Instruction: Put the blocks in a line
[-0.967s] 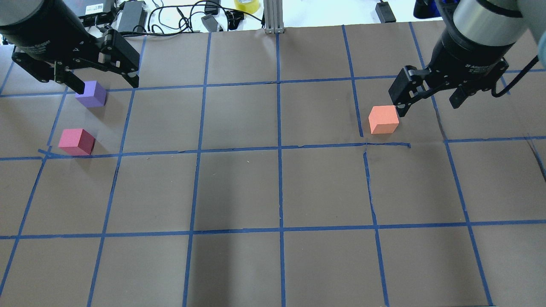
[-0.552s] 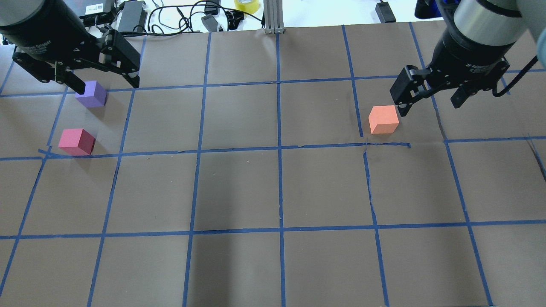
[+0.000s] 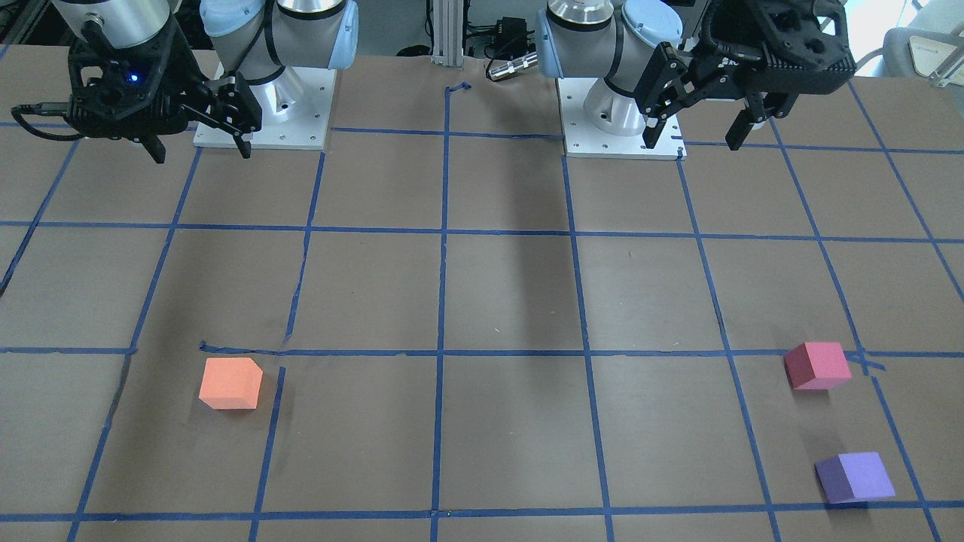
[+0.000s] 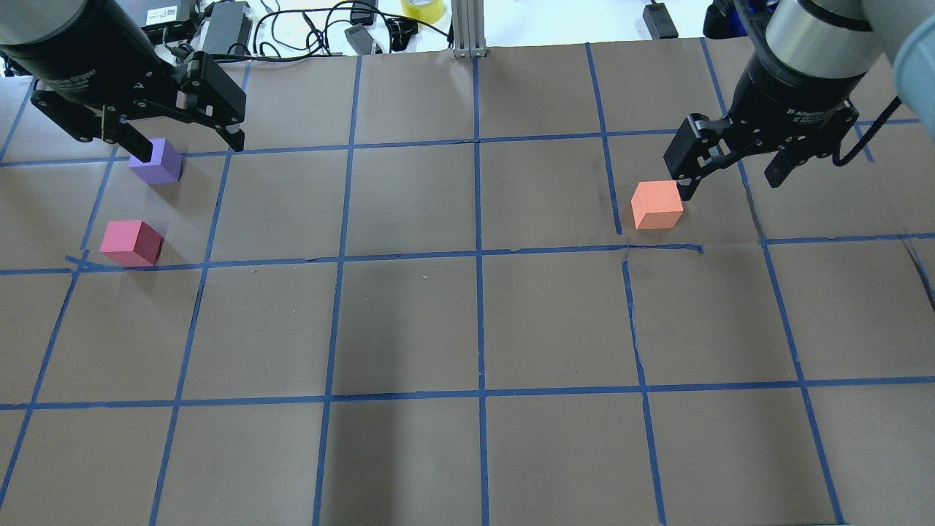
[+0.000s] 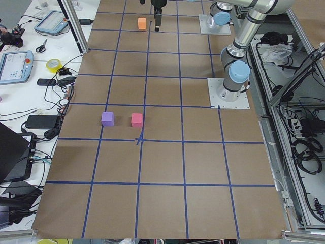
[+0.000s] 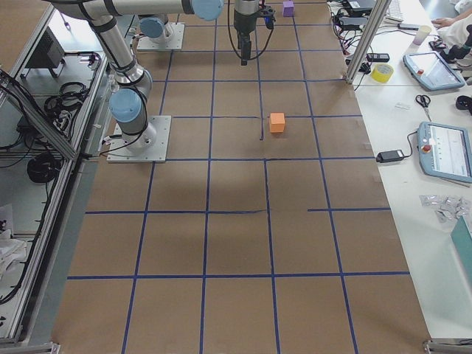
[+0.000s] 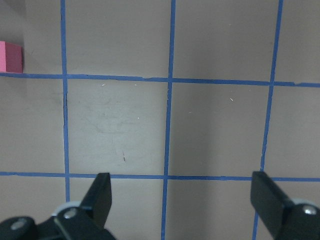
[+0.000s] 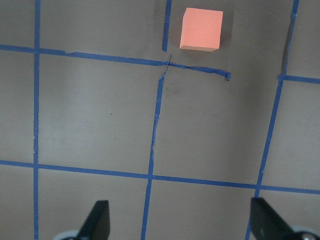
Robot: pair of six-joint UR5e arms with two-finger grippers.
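Note:
Three blocks lie on the brown gridded table. The orange block [image 4: 657,205] [image 3: 230,383] [image 8: 201,29] sits far right. The pinkish-red block [image 4: 131,242] [image 3: 817,365] [image 7: 10,56] and the purple block [image 4: 156,161] [image 3: 855,477] sit apart at the far left. My left gripper [image 4: 186,145] [image 3: 694,141] [image 7: 184,200] is open and empty, held high, nearer the arm bases than the purple block. My right gripper [image 4: 730,183] [image 3: 202,153] [image 8: 181,220] is open and empty, held high, nearer the arm bases than the orange block.
Cables, power bricks and a yellow tape roll [image 4: 422,7] lie beyond the table's far edge, beside an aluminium post [image 4: 467,29]. The arm bases [image 3: 263,113] [image 3: 621,120] stand at the near edge. Tablets lie on the side bench [image 6: 442,151].
Both grippers have barely moved in the overhead view, still open. The three blocks have not moved.

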